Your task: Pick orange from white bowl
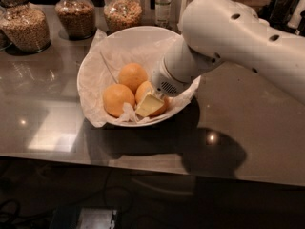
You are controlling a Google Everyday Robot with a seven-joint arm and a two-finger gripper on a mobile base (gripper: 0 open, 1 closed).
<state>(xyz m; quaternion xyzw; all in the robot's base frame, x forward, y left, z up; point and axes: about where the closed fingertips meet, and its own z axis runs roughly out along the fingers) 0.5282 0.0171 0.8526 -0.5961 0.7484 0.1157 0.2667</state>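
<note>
The white bowl (95, 56), lined with crumpled white paper, stands on the dark countertop and holds three oranges. One orange (117, 99) lies front left and one (132, 76) at the back. The third orange (143, 90) lies on the right, partly hidden. My gripper (150, 104) reaches down into the bowl from the right on a thick white arm (238, 37). It rests against the front of the right orange, just above the bowl's near rim.
Three glass jars of grains (26, 25) (75, 13) (122, 8) stand behind the bowl, with a small bottle (162, 6) beside them. The counter's front edge (143, 168) runs below the bowl. Dark items sit at the back right (286, 4).
</note>
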